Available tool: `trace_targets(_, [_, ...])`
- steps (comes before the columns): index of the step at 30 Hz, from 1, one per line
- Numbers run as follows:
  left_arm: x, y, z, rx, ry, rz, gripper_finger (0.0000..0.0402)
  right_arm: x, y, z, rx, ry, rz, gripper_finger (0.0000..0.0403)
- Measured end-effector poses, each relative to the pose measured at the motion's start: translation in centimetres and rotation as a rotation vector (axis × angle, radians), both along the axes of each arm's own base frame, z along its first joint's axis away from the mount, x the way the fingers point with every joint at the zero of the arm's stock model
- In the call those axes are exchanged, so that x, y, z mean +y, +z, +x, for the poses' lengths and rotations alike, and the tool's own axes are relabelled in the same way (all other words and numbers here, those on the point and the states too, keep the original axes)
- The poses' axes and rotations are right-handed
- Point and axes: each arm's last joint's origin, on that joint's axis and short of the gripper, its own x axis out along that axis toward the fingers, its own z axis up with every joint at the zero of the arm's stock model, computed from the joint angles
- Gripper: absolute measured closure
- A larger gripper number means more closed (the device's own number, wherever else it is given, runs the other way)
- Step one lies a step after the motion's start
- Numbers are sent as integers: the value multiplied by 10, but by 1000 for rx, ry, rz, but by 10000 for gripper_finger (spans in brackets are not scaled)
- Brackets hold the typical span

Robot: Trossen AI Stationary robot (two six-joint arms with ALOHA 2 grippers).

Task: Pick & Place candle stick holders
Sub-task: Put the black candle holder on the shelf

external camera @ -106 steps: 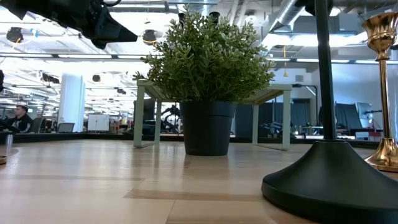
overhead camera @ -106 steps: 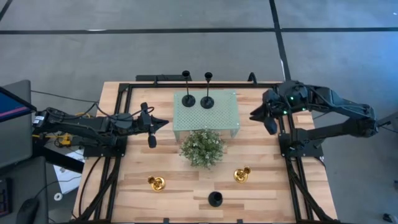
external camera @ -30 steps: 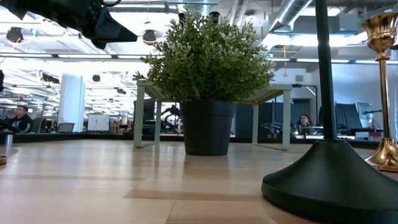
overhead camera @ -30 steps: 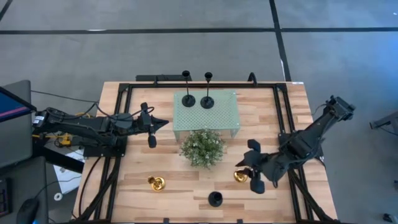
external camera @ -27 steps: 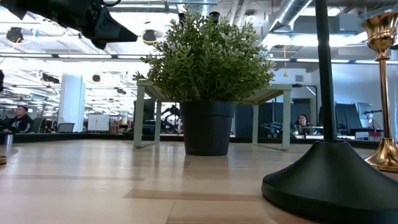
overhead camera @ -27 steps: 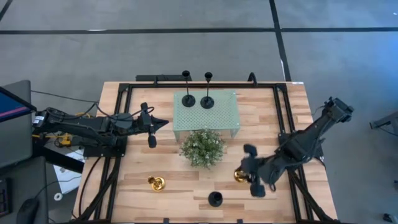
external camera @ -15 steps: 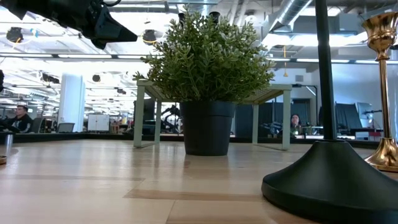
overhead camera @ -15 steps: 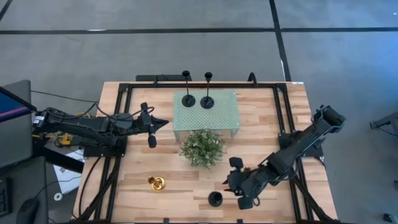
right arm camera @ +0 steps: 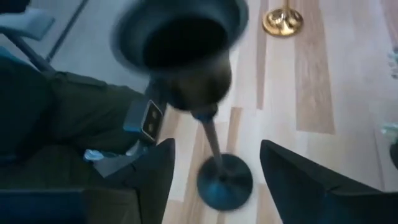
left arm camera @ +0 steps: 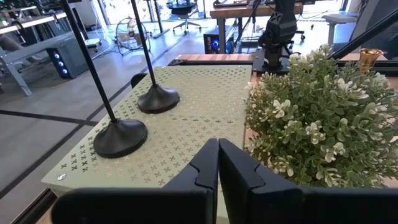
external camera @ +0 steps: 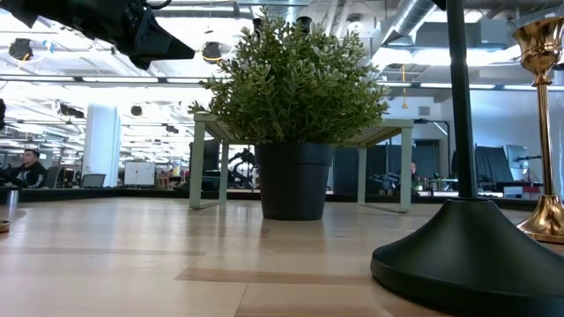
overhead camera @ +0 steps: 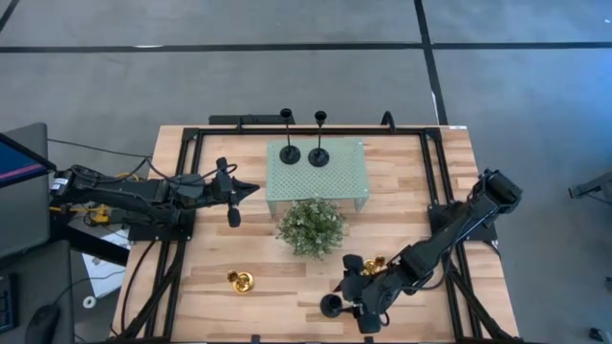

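**Right tool spread wide over the lone black holder at the near edge**

Right tool (overhead camera: 361,291) down at the near edge of the bench (overhead camera: 430,182), fingers splayed wide either side of the black candle stick holder (overhead camera: 331,306), nothing gripped yet; in the right wrist view, looking down past the holder's cup (right arm camera: 180,34) and thin stem to the round base (right arm camera: 224,182), with both fingers (right arm camera: 155,174) clear of the stem; judged to be lining up for a grasp on the stem, since the disc base offers nothing to pinch.

Gold holder (overhead camera: 374,266) just beside the right arm, close enough to be knocked on a lift or swing; second gold holder (overhead camera: 240,281) well apart, toward the left side of the near edge; also seen beyond the stem from the right wrist (right arm camera: 283,20).

Two more black holders (overhead camera: 290,153) (overhead camera: 318,155) upright on the perforated green stand (overhead camera: 344,177) at the far side, apparently the placing spot; bushy potted plant (overhead camera: 311,227) directly between stand and near edge, so a straight carry would likely brush it; higher or sideways path advisable.

Left tool (overhead camera: 230,203) waiting beside the stand, fingers pressed together and empty, pointed across the stand top toward the two bases (left arm camera: 120,137).
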Motion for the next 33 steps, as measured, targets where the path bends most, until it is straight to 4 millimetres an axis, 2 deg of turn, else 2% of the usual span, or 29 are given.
trace_targets(5, [0,0,0,0,0,0,390,3,5,2,-47,4,44,188])
trace_targets(16, [0,0,0,0,1,0,390,6,9,4,-80,22,92,268])
trace_targets(33, [0,-1,0,5,0,0,390,6,9,5,-83,5,88,362])
